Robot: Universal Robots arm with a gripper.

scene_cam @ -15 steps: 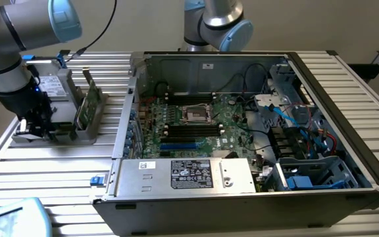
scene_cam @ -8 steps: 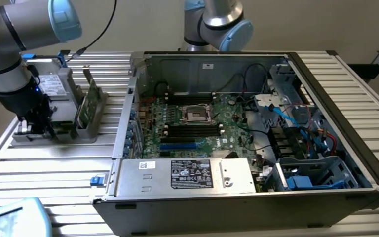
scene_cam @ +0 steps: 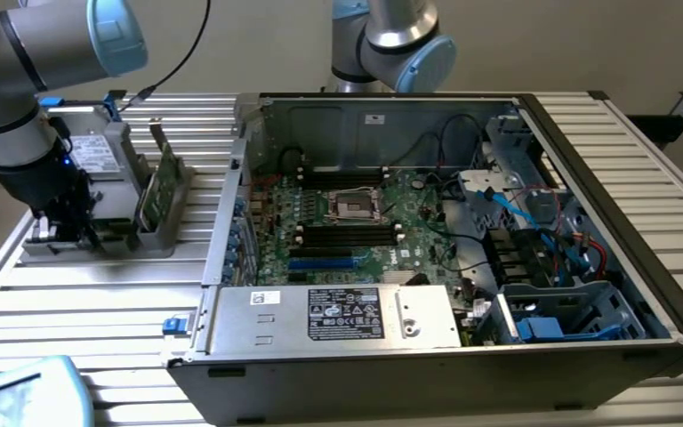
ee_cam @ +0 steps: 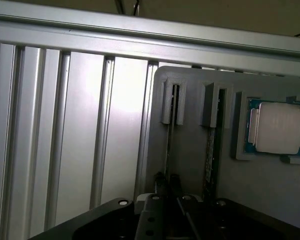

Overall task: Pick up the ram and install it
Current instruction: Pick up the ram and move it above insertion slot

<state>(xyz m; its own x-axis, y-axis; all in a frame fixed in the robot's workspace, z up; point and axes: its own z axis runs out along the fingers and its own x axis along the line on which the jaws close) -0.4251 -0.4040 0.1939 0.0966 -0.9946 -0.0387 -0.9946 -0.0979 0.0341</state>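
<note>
In the wrist view the ram (ee_cam: 168, 140) stands on edge as a thin dark strip in a slot of a grey holder plate (ee_cam: 190, 165). My gripper (ee_cam: 167, 176) is over it, with its dark fingers (ee_cam: 160, 181) pressed close on either side of the strip. A second stick (ee_cam: 210, 145) stands in the neighbouring slot. In the exterior view my gripper (scene_cam: 63, 227) is low over the grey holder (scene_cam: 104, 240) at that view's left, outside the open computer case (scene_cam: 437, 240). A green stick (scene_cam: 166, 178) stands upright just to its right.
A square silver processor chip (ee_cam: 276, 127) lies in a recess of the holder plate beside the slots. A grey boxy drive with a white label (scene_cam: 92, 156) stands behind my gripper. The case's motherboard shows black slots (scene_cam: 341, 236) and a processor socket (scene_cam: 351, 205). A second arm's base (scene_cam: 389, 44) stands behind the case.
</note>
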